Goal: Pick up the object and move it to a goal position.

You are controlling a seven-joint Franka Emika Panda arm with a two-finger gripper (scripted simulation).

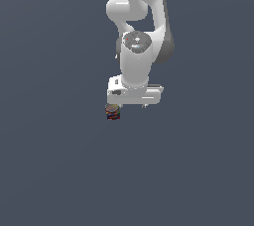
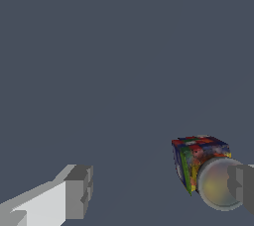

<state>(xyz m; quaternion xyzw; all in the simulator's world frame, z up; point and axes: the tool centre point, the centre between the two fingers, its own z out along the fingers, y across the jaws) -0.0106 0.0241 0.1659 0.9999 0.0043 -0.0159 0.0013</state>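
Closest to the wrist camera are the two grey fingers [image 2: 78,192], spread wide and released, gripping nothing; one shows in full on its white mount, the other only peeks in at the picture's edge, right against the can's round end, though I cannot tell whether it touches. That small can [image 2: 201,163] sits on the dark grey bench [image 2: 124,61], off to one side of the gap between the fingers instead of centred in it. In the exterior view the can [image 1: 112,112] stands upright, its short axis vertical, tan-grey top facing up and the dark red, blue and yellow label wrapped round its side. It lies just below the corner of the white hand on the exterior view's left, very near it. The gripper [image 1: 134,102] hangs low over the bench, pointing straight down. Above it the white arm [image 1: 139,31] rises out of the top of the frame, folds at a rounded joint, then drops through the wrist to the broad hand.
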